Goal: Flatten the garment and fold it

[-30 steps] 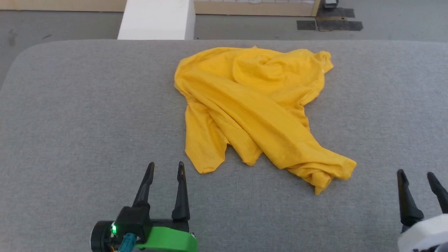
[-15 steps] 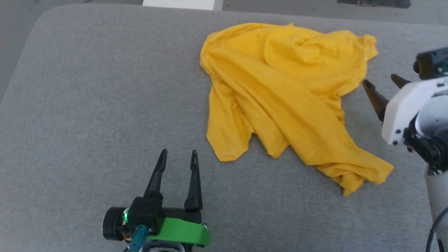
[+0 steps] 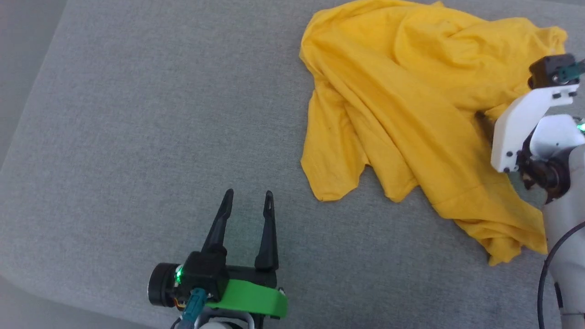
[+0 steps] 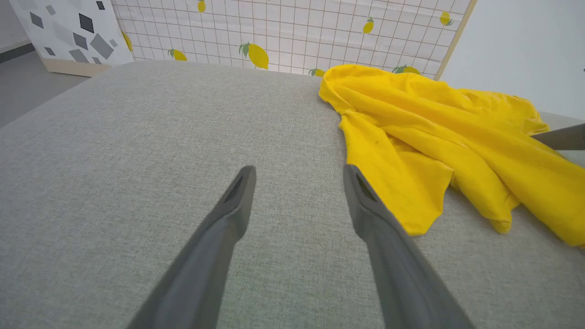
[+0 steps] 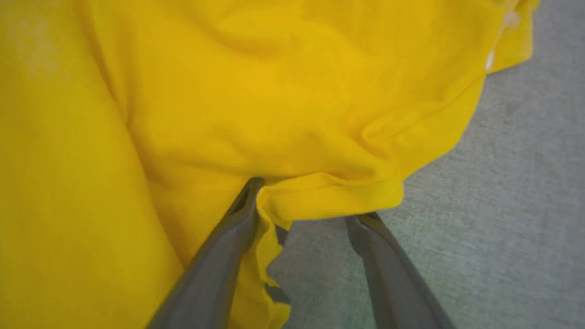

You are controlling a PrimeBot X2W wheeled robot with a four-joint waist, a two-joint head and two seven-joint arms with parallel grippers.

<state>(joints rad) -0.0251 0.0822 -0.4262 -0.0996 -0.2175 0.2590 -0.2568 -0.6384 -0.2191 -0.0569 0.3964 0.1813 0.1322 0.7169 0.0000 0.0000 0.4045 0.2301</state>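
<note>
On the grey table [image 3: 137,137], shirt [image 3: 411,91] lies crumpled toward the far right, plain yellow side up. Right pincer [image 5: 306,205] open, jaws straddling a folded edge of the shirt, not clamped. Left pincer [image 3: 248,198] open over bare table, near the shirt's near corner, not touching.

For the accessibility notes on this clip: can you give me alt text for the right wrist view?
The right gripper, jaws open, straddles a folded edge of the crumpled yellow garment, one finger against the cloth, the other over the grey surface at right.
</note>
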